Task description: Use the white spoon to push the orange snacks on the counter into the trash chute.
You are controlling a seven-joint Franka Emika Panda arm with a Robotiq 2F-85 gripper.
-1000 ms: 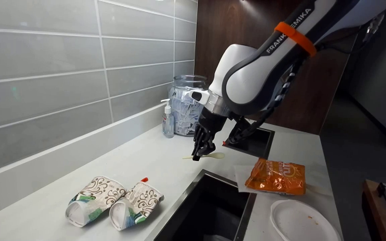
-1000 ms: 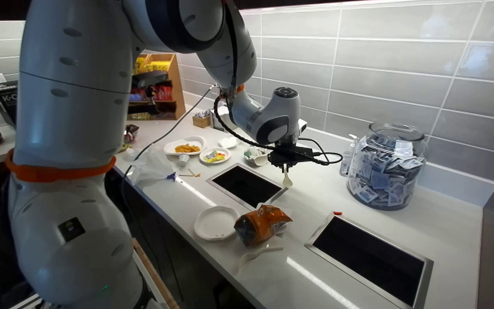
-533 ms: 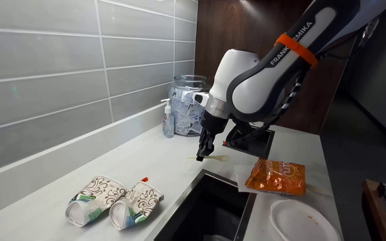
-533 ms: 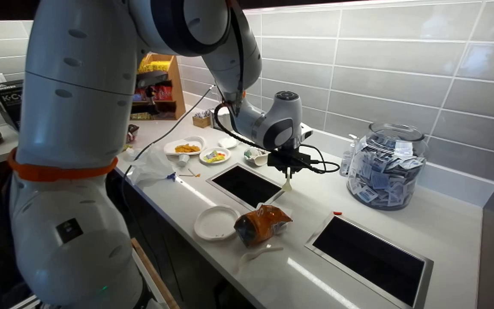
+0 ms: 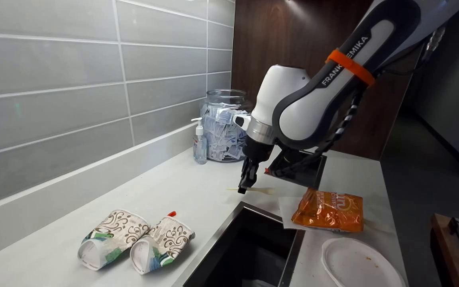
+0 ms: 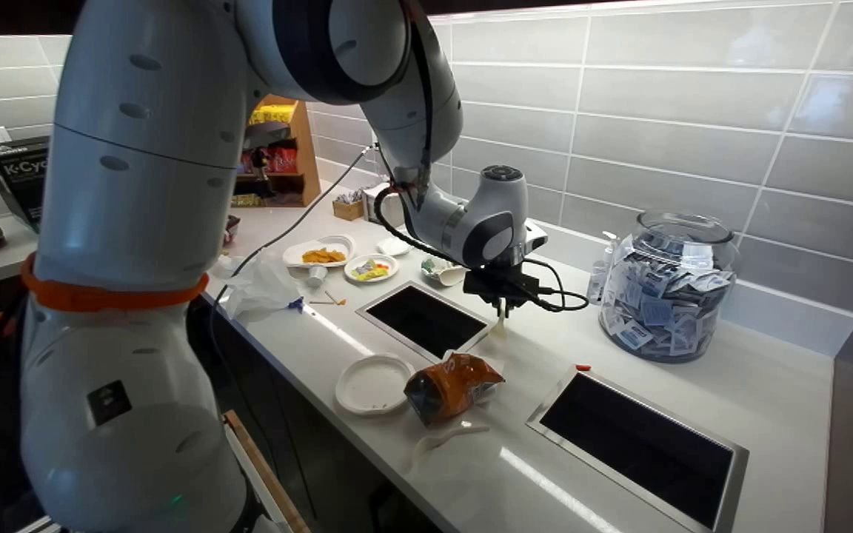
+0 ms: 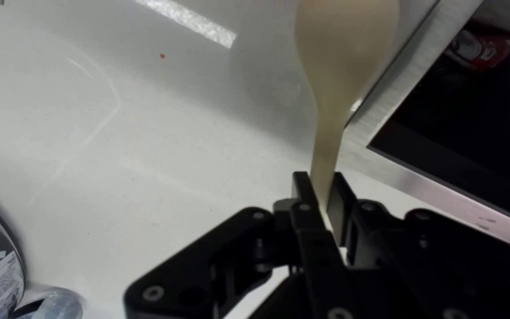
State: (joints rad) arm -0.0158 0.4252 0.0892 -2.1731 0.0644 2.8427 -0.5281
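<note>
My gripper [image 7: 319, 188] is shut on the handle of the white spoon [image 7: 345, 48]; the bowl points away from the fingers. In both exterior views the gripper [image 5: 242, 190] [image 6: 503, 314] holds the spoon [image 5: 265, 191] [image 6: 499, 329] low over the counter [image 5: 165, 191]; I cannot tell whether it touches. The orange snack bag [image 5: 329, 211] [image 6: 456, 385] lies beyond the spoon's bowl, apart from it. Two dark rectangular holes with metal rims show: a near one [image 5: 249, 247] beside the gripper and a back one [image 5: 311, 169]. I cannot tell for certain which is the trash chute.
A white plate [image 5: 359, 263] and another pale spoon [image 6: 441, 440] lie near the bag. Two patterned packets [image 5: 114, 239] [image 5: 163, 243] lie at the left. A glass jar [image 6: 671, 289] and a pump bottle [image 5: 200, 143] stand by the wall. A red wrapper [image 7: 483, 51] sits inside the near hole.
My gripper has moved slightly right in the wall-left view, carrying the spoon, and lower toward the counter in the view with the robot's base. The bag, plate and packets have not moved.
</note>
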